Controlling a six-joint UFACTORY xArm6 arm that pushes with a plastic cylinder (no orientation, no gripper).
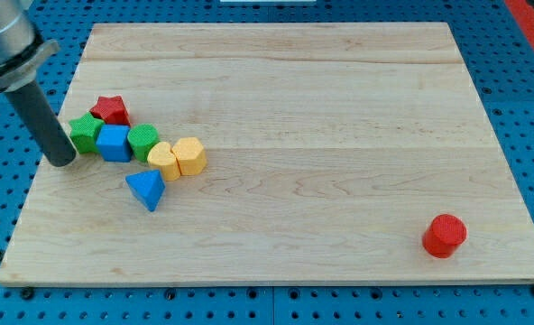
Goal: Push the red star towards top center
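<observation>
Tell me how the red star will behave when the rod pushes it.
The red star looks rigid and squat, so it should slide rather than tip. Its points may make it turn under an off-centre push. It touches the green block, which may drag along. My tip sits left of the cluster.

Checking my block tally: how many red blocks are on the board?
2. The red star sits at the top of the cluster on the view's left; the red cylinder stands alone at bottom right. None seem hidden.

pale wooden board (339, 117), matt dark rod (43, 122)
</observation>
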